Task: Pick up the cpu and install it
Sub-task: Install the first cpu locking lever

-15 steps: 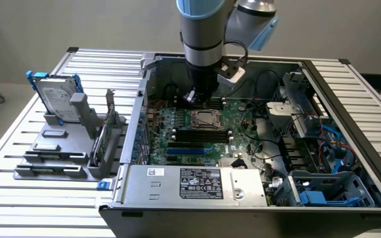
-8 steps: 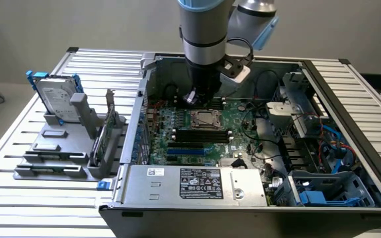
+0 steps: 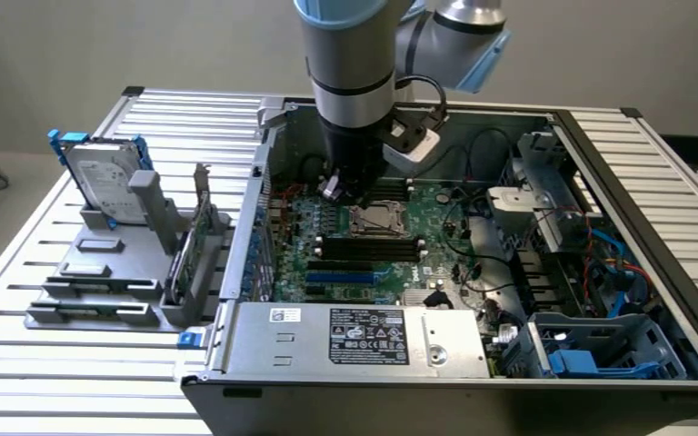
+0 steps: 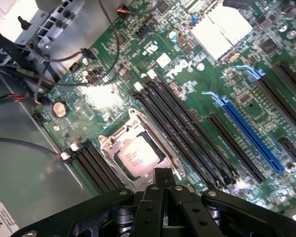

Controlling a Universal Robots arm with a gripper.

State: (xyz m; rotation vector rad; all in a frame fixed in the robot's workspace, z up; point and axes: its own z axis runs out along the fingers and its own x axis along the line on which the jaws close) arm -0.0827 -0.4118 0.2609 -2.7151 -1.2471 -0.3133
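Observation:
The cpu (image 4: 137,156), a small square chip with a silver top, lies flat in its socket (image 3: 377,220) on the green motherboard (image 4: 197,74) inside the open computer case. My gripper (image 4: 161,176) hangs just above the socket's edge, its black fingers pressed together with nothing between them. In the exterior view the gripper (image 3: 334,187) is down inside the case, just to that view's left of the socket, apart from the chip. The socket's metal frame surrounds the cpu.
Long black memory slots (image 4: 187,128) run beside the socket, with a blue slot (image 4: 246,129) further along. Cables (image 4: 19,98) cross near the case wall. A silver hard drive (image 3: 101,174) with blue brackets stands on a grey rack outside the case. The power supply (image 3: 362,338) sits at the front.

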